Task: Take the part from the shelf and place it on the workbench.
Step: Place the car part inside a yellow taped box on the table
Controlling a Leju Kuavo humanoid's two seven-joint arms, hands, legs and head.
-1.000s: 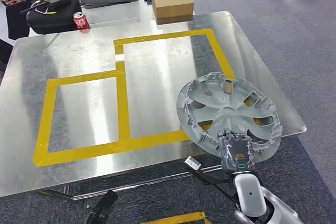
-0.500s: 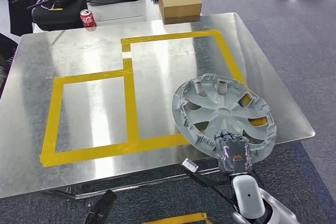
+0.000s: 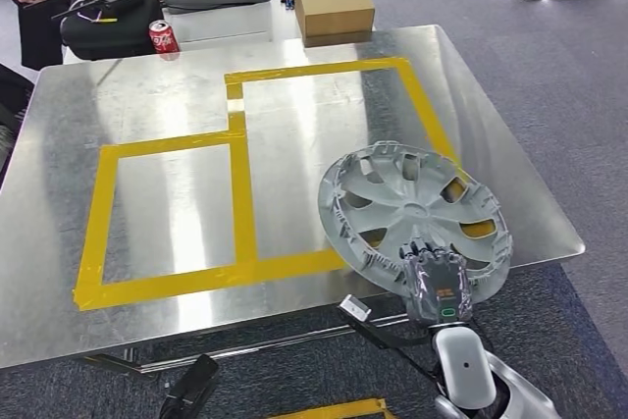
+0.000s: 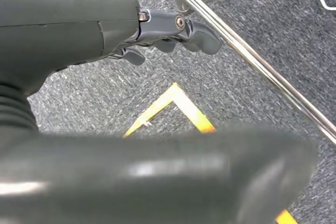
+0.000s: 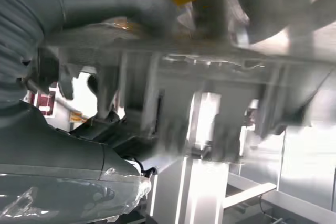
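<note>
I see my right hand point(image 3: 439, 287) gripping the near rim of the wheel cover point(image 3: 412, 213) over the workbench point(image 3: 296, 134) front-right corner, fingers mostly hidden, probably not yet resting flat, while my left hand point(image 4: 174, 27) hangs empty, fingers spread.

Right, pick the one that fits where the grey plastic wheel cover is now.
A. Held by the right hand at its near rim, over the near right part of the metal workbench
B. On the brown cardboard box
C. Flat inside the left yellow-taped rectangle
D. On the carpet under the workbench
A: the right hand grips the near rim of the grey plastic wheel cover, which sits tilted over the near right part of the shiny metal workbench.
</note>
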